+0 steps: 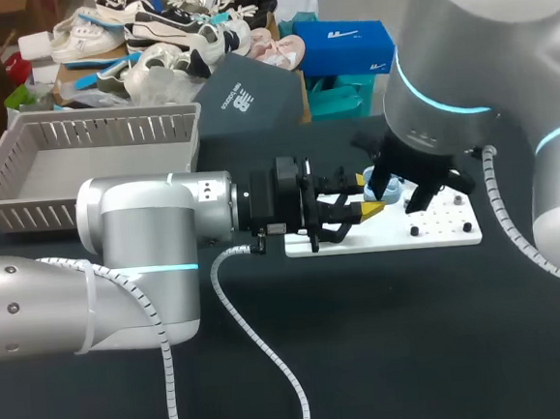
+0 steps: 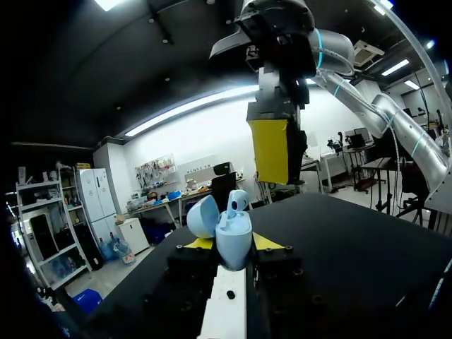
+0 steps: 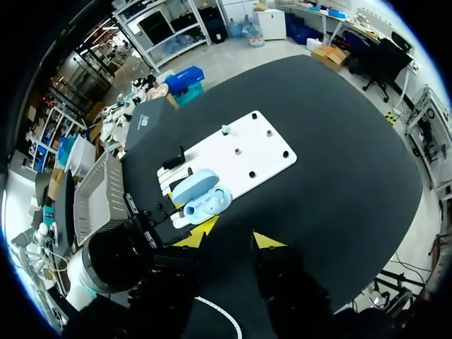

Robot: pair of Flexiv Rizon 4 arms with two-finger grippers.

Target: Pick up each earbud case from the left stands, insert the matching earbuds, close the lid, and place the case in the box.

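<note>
Left gripper [image 2: 233,244] clamped — right gripper [image 3: 230,239] spread

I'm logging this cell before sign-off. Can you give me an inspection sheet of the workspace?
Surface: black table carrying a white stand board.
Job's things: light-blue earbud case with its lid open and one earbud seated; grey basket at far left, nothing visible inside.
Clutter: dark shoebox near the far edge.
End effectors: left end effector shut on the case over the board's end; right end effector open, empty, above the case.
Cables: white hose trails from the left arm across the table; another on the right arm.
Surroundings: sneakers and a blue shoebox beyond the table; lab shelving, desks and chairs farther off.
</note>
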